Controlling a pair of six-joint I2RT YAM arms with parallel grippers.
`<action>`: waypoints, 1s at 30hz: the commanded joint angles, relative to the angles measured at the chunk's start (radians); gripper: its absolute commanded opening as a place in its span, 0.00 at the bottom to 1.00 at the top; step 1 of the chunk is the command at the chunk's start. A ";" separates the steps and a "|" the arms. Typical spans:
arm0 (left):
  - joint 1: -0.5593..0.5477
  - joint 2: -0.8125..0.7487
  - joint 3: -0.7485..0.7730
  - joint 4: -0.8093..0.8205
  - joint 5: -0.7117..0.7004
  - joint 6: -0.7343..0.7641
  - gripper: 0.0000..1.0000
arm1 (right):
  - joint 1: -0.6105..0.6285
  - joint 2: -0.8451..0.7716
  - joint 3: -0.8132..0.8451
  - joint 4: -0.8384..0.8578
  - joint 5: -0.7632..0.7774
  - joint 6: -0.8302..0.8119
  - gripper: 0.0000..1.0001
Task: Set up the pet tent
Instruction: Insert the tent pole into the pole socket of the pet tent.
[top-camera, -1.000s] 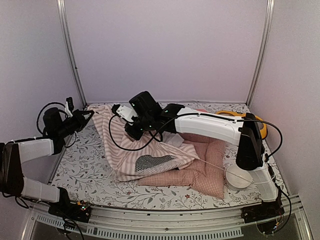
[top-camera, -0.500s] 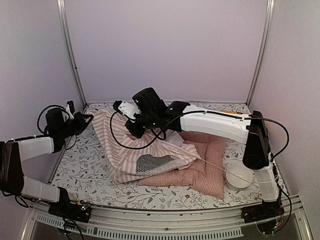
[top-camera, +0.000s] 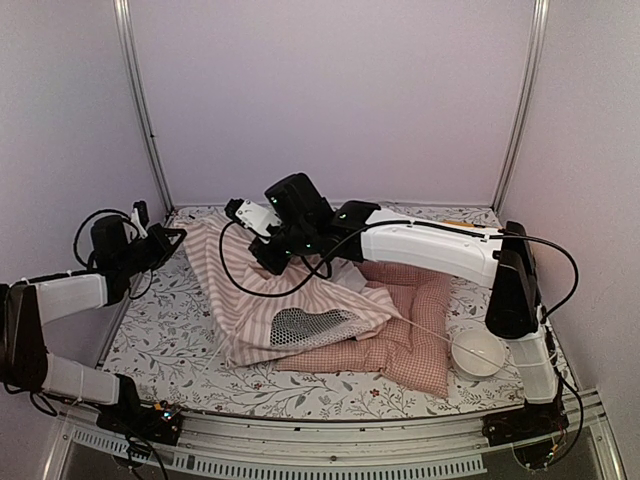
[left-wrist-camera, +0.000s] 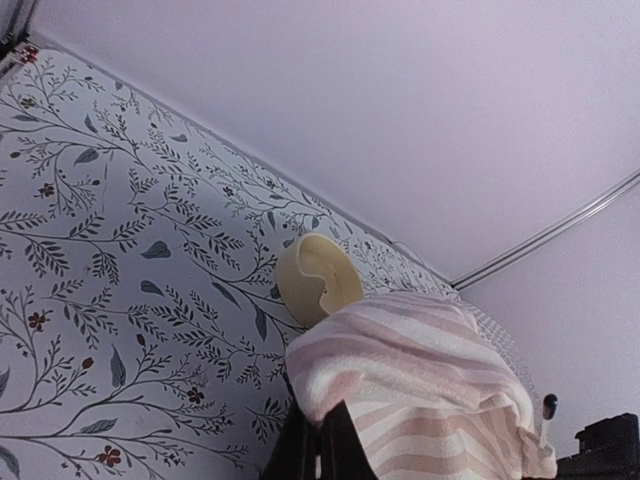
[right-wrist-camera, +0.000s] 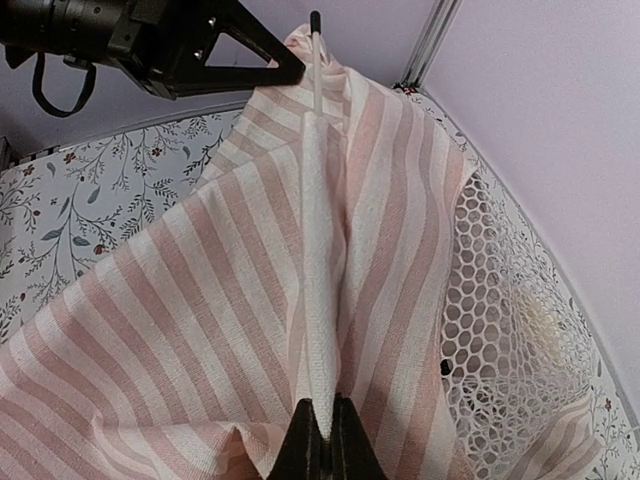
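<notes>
pet tent (top-camera: 255, 295), pinched by left gripper (left-wrist-camera: 322, 445), right gripper (right-wrist-camera: 320, 435)

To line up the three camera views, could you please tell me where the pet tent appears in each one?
Top external: the pet tent lies crumpled centre-left on the table, its near edge over a pink checked cushion.
Left wrist: bottom right, a striped fold.
Right wrist: its stripes fill most of the frame.
Shared landmark: the floral table cover.
</notes>
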 joint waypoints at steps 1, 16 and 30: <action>-0.007 -0.034 0.036 0.013 0.020 0.019 0.00 | -0.002 0.011 0.055 -0.019 -0.008 0.011 0.00; -0.016 -0.061 0.047 -0.013 0.048 0.020 0.00 | -0.002 0.025 0.063 -0.025 0.000 0.012 0.00; -0.020 -0.082 0.047 -0.037 0.060 0.039 0.00 | -0.006 0.030 0.066 -0.027 0.004 0.020 0.00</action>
